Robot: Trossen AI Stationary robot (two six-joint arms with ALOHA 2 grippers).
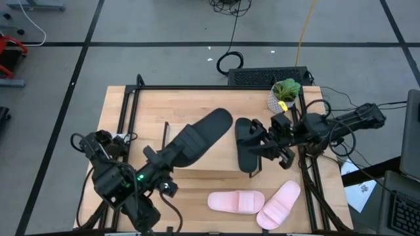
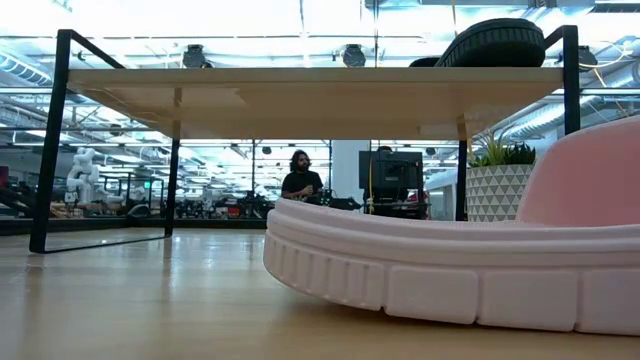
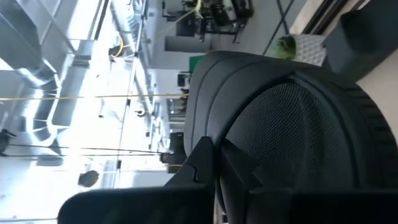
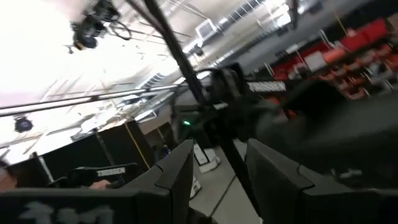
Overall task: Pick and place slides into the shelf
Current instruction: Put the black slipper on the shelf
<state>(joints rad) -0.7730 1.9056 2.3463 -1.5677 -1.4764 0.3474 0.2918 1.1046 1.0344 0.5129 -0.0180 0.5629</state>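
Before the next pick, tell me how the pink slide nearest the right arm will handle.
The pink slide looks thick-soled and foamy, so probably light and fairly stiff. It lies flat on the table, so unlikely to roll or tip. Its rounded sole edge may be slippery; gripping the strap seems safer.

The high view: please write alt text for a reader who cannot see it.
Two robot arms reach over a low wooden shelf: the left gripper grips one black slide, the right gripper is empty near the other. Two pink slides lie in front.
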